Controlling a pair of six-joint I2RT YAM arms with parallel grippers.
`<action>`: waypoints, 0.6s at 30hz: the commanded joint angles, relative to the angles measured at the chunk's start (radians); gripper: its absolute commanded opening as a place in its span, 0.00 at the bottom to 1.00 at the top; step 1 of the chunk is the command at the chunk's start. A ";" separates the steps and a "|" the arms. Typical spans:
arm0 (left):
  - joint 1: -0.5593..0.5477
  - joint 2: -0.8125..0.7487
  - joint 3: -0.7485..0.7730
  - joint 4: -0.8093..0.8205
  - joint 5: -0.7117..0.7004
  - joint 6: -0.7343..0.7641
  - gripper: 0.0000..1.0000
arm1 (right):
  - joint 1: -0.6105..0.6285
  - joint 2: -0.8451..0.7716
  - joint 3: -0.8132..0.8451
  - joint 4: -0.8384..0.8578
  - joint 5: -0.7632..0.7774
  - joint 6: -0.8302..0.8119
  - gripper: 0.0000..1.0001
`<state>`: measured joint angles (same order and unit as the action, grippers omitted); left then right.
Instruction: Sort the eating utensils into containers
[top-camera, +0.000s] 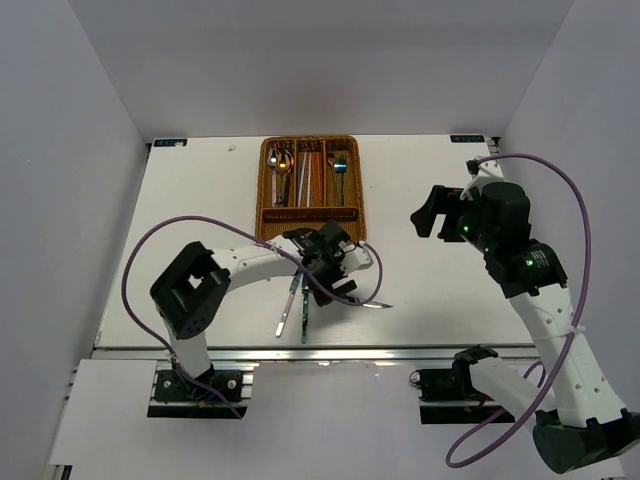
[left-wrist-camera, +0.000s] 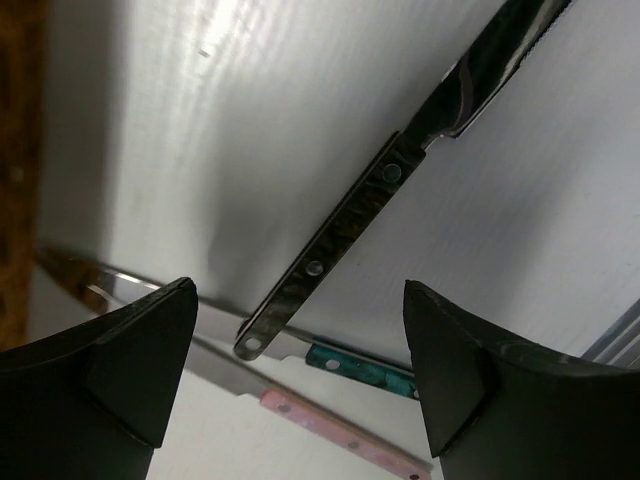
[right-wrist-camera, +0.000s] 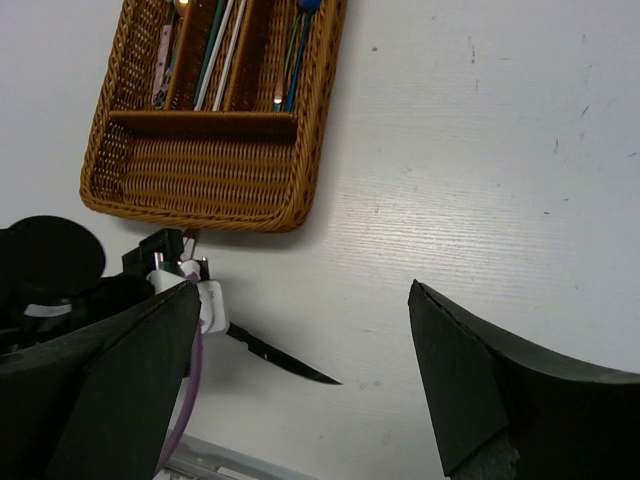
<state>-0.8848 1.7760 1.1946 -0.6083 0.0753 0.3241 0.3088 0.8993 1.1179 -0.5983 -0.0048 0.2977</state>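
Note:
The brown wicker tray (top-camera: 264, 190) (right-wrist-camera: 200, 190) stands at the back middle, with spoons (top-camera: 281, 165), chopsticks (top-camera: 310, 172) and forks (top-camera: 339, 165) in its three long slots. Three knives lie in front of it: a dark-handled knife (left-wrist-camera: 340, 240) (top-camera: 375, 305) (right-wrist-camera: 285, 360), a green-handled knife (left-wrist-camera: 365, 365) (top-camera: 304, 316) and a pink-handled knife (left-wrist-camera: 340, 435) (top-camera: 288, 306). My left gripper (top-camera: 336, 284) (left-wrist-camera: 298, 320) hangs open just over the dark knife's handle, one finger on each side. My right gripper (top-camera: 432, 212) (right-wrist-camera: 300, 310) is open and holds nothing, raised over the right half of the table.
The left arm's purple cable (top-camera: 140, 250) loops over the table's left side. The table's front edge and metal rail (top-camera: 330, 350) run just below the knives. White walls close in the back and both sides.

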 joint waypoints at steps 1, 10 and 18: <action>0.004 -0.001 -0.015 0.024 0.053 0.026 0.92 | 0.001 -0.002 0.000 0.023 -0.050 -0.028 0.89; 0.000 0.068 -0.024 0.053 0.055 0.023 0.81 | 0.001 -0.023 -0.010 0.042 -0.070 -0.032 0.89; -0.016 0.122 -0.007 0.015 0.060 0.013 0.62 | 0.001 -0.048 -0.010 0.052 -0.057 -0.035 0.89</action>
<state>-0.8871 1.8587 1.1870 -0.5678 0.1158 0.3386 0.3088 0.8703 1.1141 -0.5961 -0.0582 0.2794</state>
